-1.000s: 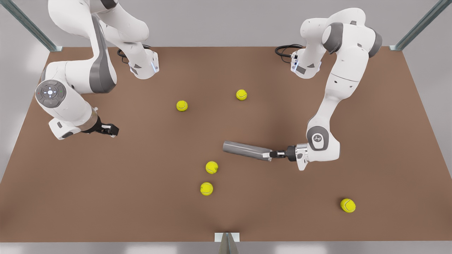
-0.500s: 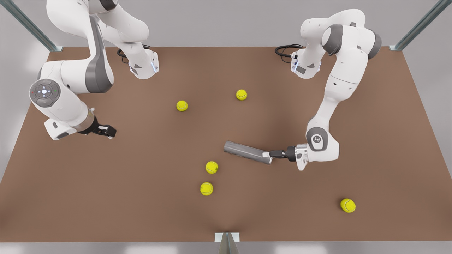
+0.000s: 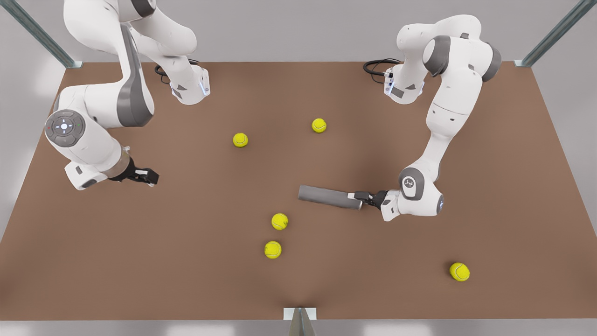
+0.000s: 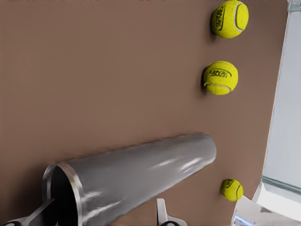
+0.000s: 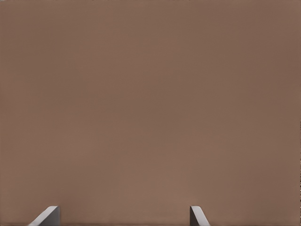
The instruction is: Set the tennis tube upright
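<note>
The tennis tube (image 3: 329, 197) is seen lying flat on the brown desk (image 3: 186, 261), a little toward the front view's right of centre, its long axis running roughly across the desk and tilted slightly. It is noted as a plain grey cylinder with a smooth metallic sheen and soft highlights along its wall; in the left wrist view (image 4: 141, 176) a lighter rim rings a dark open mouth, and the far end is closed off. The open mouth is turned toward the left gripper (image 3: 365, 198), which is placed at that end, in line with the tube's axis; one finger is seen reaching into the mouth and the other lying outside the wall, so the rim is judged to be between them but not pinched. The uprighting is judged to turn on an end-on hold: the closed end would have to swing down about the rim once gripped. The right gripper (image 3: 144, 175) is seen well apart at the front view's left, waiting over bare desk with its fingers (image 5: 47, 216) spread wide and nothing between them. Five fuzzy yellow-green tennis balls (image 3: 279, 221) are scattered around, two of them near the tube.
</note>
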Action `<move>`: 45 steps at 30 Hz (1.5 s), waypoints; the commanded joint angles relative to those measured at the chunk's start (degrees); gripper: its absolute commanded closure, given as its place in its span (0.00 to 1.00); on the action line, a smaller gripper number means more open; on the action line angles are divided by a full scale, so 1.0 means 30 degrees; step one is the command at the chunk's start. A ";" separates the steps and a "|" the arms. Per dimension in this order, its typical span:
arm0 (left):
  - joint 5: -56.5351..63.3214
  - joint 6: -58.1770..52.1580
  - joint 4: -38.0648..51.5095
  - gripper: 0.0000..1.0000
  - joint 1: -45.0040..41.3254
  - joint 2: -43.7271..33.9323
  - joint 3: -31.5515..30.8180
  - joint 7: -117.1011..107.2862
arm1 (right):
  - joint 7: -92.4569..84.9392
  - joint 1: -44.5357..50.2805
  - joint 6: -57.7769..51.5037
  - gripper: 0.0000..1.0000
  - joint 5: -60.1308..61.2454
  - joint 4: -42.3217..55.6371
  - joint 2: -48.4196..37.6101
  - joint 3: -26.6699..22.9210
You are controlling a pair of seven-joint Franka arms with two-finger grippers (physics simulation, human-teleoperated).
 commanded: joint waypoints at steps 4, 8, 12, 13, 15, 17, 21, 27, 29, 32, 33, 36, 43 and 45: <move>0.0028 -0.0035 0.0059 0.00 0.0000 -0.0090 0.0000 -0.0088 | -0.0208 0.0339 0.1068 0.00 -0.0148 0.0001 0.0512 -0.0028; -0.0470 -0.0035 0.0059 0.00 -0.0029 -0.0061 -0.0088 -0.0117 | -0.0149 0.1188 0.0160 0.00 -0.0030 0.0909 0.0483 0.0002; -0.0499 -0.0035 0.0001 0.03 -0.0264 0.0056 -0.0118 -0.0117 | 0.0085 0.3034 0.0188 0.00 0.0468 0.0909 0.0513 -0.0057; -0.0499 -0.0035 0.0001 0.11 -0.0264 0.0056 -0.0118 -0.0117 | 0.0085 0.2947 0.0189 0.00 0.0526 0.0938 0.0542 -0.0086; -0.0499 -0.0035 0.0001 0.21 -0.0264 0.0056 -0.0118 -0.0146 | 0.0085 0.2624 0.0189 0.00 0.0468 0.0938 0.0542 -0.0174; -0.0528 -0.0210 0.0001 0.22 -0.0234 0.0056 -0.0118 -0.0176 | 0.0085 0.2566 0.0218 0.00 0.0438 0.0938 0.0659 -0.0174; -0.1171 -0.0738 0.0001 0.00 -0.0117 0.0085 -0.0059 -0.0176 | 0.0085 0.2126 0.0306 0.00 0.0175 0.0938 0.0864 -0.0203; -0.2666 -0.1852 0.0059 0.00 0.0937 0.0525 -0.0088 0.1522 | -0.0208 0.2009 0.0394 0.00 0.0233 0.0938 0.0952 -0.0174; -0.3222 -0.2115 0.0059 0.00 0.0937 0.0496 -0.0088 0.1758 | -0.0208 0.1980 0.0423 0.00 0.0263 0.0939 0.0952 -0.0174; -0.3605 -0.2233 0.0059 0.00 0.0908 0.0525 -0.0088 0.2167 | -0.0207 0.1922 0.0423 0.00 0.0204 0.0938 0.0981 -0.0174; -0.3605 -0.2233 0.0001 0.00 0.0879 0.0613 -0.0088 0.2197 | -0.0208 0.1541 0.0452 0.00 0.0204 0.0968 0.1069 -0.0203; -0.3605 -0.2233 0.0001 0.00 0.0849 0.0789 -0.0118 0.2226 | -0.0208 0.1657 0.0599 0.00 0.0262 0.0939 0.1128 -0.0145; -0.3546 -0.2818 0.0059 0.27 0.0879 0.0847 -0.0089 0.2168 | -0.0032 0.1833 0.0365 0.00 0.0350 0.0850 0.1099 -0.0028; -0.3546 -0.2965 0.0059 0.32 0.0908 0.0847 -0.0088 0.2168 | -0.0149 0.1862 0.0336 0.00 0.0350 0.0792 0.1099 -0.0028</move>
